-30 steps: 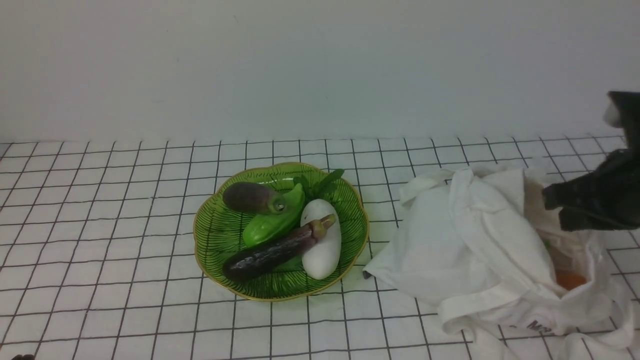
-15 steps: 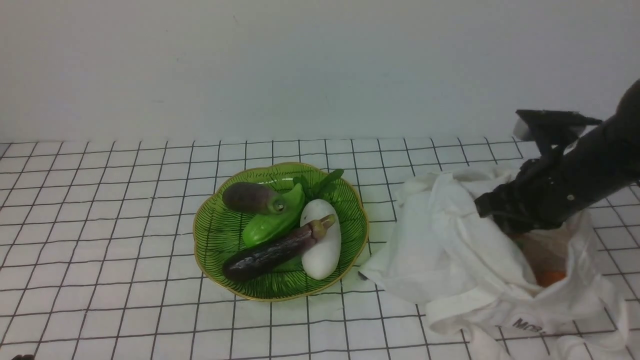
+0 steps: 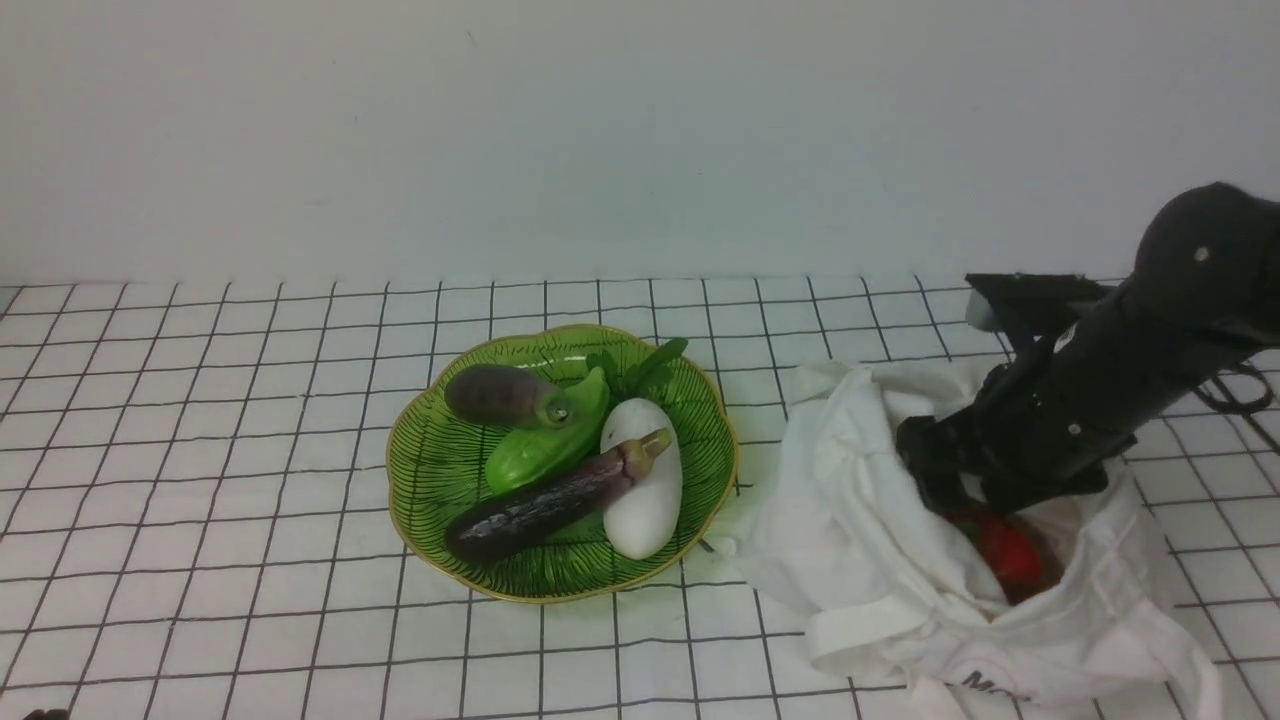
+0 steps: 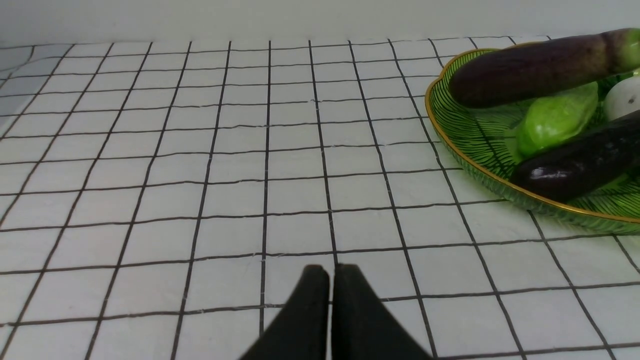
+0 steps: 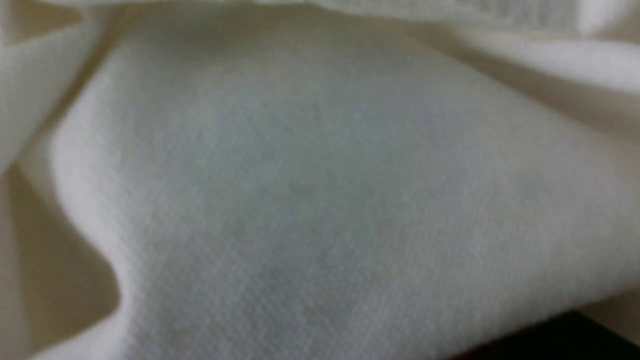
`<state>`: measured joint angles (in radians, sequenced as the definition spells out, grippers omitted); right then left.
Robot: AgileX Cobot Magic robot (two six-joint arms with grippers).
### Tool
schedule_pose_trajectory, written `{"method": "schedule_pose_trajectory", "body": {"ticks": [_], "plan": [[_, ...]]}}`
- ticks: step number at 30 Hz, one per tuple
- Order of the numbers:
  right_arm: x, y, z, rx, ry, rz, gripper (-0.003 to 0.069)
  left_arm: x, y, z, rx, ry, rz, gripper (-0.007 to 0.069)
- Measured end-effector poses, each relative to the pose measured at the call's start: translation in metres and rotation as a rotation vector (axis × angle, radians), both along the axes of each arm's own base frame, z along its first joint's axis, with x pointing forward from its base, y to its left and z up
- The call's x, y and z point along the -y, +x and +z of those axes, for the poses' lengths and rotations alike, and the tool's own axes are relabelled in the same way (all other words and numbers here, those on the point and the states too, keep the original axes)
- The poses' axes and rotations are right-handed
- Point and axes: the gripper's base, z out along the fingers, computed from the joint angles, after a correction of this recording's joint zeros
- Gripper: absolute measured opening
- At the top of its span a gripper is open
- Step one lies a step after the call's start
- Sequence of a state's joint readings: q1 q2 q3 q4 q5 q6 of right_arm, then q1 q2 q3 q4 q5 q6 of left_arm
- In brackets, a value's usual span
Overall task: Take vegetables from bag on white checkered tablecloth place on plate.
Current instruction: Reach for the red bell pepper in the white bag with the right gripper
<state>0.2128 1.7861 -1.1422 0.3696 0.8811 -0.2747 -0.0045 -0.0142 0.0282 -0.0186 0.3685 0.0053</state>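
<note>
So we're at the reach-in step. Our right gripper is nosed down into the open mouth of the bag, just above the red bell pepper. The pepper sits down inside the bag, with only a patch of glossy red peeking past the cloth. We honestly can't tell how the right jaws stand: the tips are buried behind the folds, and the right wrist view is nothing but blurry white weave. Our left gripper hangs low over the tablecloth, jaws pressed together on nothing. Next move, we reckon, calls for getting the jaws around the pepper's round body without pinching a fold of cloth along with it, then lifting it clear of the bag's mouth and over to the plate. That slick, plastic-looking skin on a bulgy shape could squirt out of a pinch, and the floppy tote will likely drag along if snagged. The plate's a shallow, scalloped green thing with a gold rim, crowded with two dark eggplants, a smooth white vegetable and a green vegetable, so free room is mostly on its left side.
</note>
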Motion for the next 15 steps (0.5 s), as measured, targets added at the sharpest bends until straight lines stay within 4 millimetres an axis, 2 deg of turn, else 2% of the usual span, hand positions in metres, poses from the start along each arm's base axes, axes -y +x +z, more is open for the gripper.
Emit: {"method": "schedule_pose_trajectory", "body": {"ticks": [3,7,12,15], "plan": [[-0.005,0.0,-0.004,-0.008,-0.038,0.04,0.0683,0.0,0.0,0.0,0.0,0.0,0.0,-0.0008],[-0.008,-0.003,-0.005,-0.026,-0.077,0.032,0.0631,0.0,0.0,0.0,0.0,0.0,0.0,-0.0008],[-0.002,-0.013,0.011,-0.016,-0.122,0.043,0.0541,0.0,0.0,0.0,0.0,0.0,0.0,-0.0008],[0.003,-0.025,0.032,-0.01,-0.145,0.047,0.0515,0.0,0.0,0.0,0.0,0.0,0.0,-0.0008]]}}
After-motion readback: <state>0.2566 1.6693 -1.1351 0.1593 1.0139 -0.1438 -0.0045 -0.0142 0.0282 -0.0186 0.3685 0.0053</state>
